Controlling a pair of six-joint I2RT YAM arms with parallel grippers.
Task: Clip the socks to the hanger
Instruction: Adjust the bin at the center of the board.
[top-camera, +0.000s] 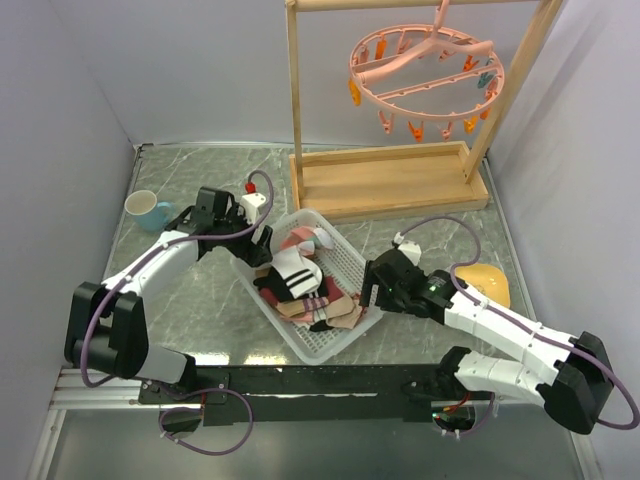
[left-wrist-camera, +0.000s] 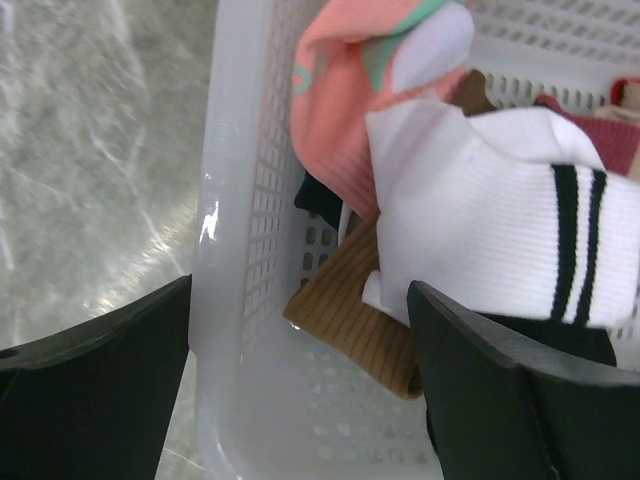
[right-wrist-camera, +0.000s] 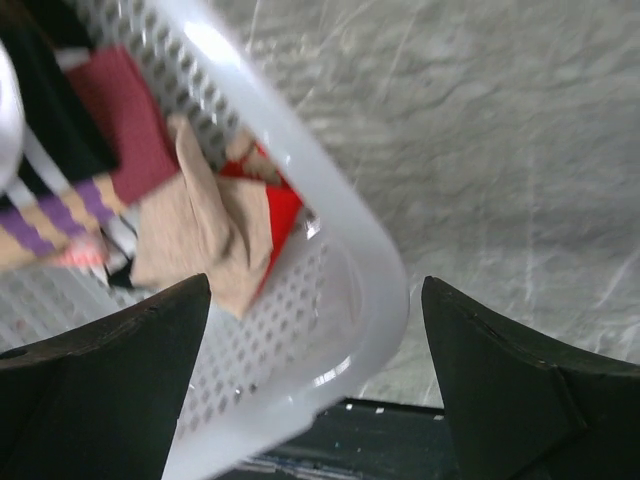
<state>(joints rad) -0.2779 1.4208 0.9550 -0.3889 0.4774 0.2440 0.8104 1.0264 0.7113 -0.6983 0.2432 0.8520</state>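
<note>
The socks lie heaped in a white mesh basket mid-table. The salmon-pink ring hanger with dangling clips hangs from the rack at the back right. My left gripper is open at the basket's left rim. In the left wrist view it straddles the basket wall, beside a white black-striped sock, a pink sock and a tan sock. My right gripper is open at the basket's right corner. In the right wrist view it straddles the rim near a tan sock and a maroon sock.
A wooden rack frame with a tray base stands at the back right. A light blue mug sits at the left. A yellow object lies behind my right arm. Grey walls close in both sides.
</note>
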